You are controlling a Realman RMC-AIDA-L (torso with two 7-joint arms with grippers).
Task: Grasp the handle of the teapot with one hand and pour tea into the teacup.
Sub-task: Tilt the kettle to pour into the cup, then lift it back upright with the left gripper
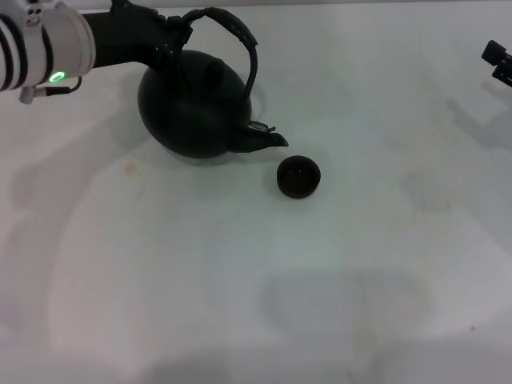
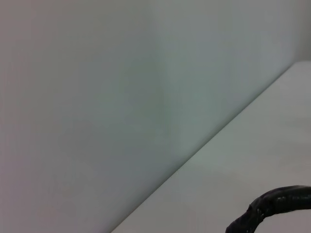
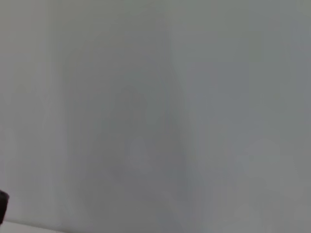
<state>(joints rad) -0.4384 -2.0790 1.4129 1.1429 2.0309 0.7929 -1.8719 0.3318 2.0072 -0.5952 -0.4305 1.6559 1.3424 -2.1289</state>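
A plain pale wall (image 3: 155,107) fills the view.

Left hand (image 1: 172,40) reaches far left; right hand (image 1: 498,62) parked right.

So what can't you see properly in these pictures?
- Left gripper: head view, its dark fingers merge with the arched wrapped handle of the round black teapot, so the grip is unclear.
- Right gripper: cut off by the picture's edge.
- Inside the small dark teacup: too dark to tell.
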